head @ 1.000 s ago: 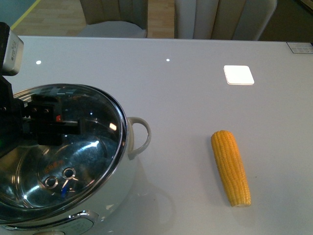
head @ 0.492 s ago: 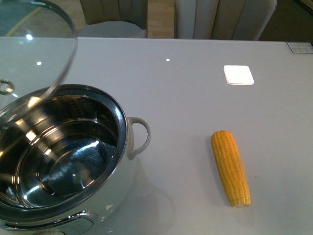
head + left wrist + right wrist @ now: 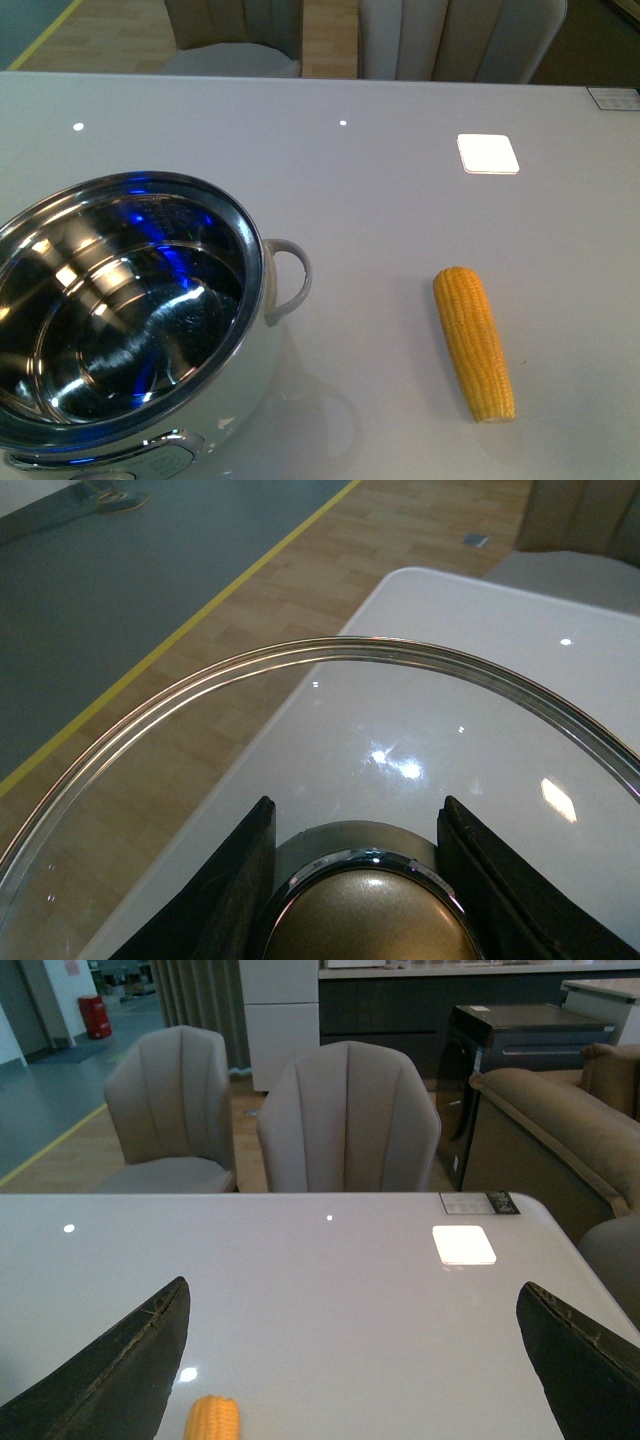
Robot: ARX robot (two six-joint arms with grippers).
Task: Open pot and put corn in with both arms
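Observation:
The pot (image 3: 262,350) stands uncovered at the front left of the table, its shiny steel bowl empty and a white loop handle (image 3: 290,280) on its right side. A bare yellow corn (image 3: 474,342) lies on the table to the pot's right; its blunt end (image 3: 211,1419) shows in the right wrist view. My left gripper (image 3: 358,880) is shut on the steel knob (image 3: 370,910) of the glass pot lid (image 3: 300,670), held above the left part of the table. My right gripper (image 3: 360,1360) hangs open above the table, on the near side of the corn. Neither arm appears in the front view.
Two beige chairs (image 3: 345,1120) stand behind the table's far edge. A bright square reflection (image 3: 488,153) lies on the table at the back right. A sofa (image 3: 560,1130) sits off to the right. Wooden floor with a yellow line (image 3: 180,630) lies left of the table.
Two seconds ago the lid sat on the pot under my left gripper. It was lifted up and to the left, and has now left the front view, baring the bowl.

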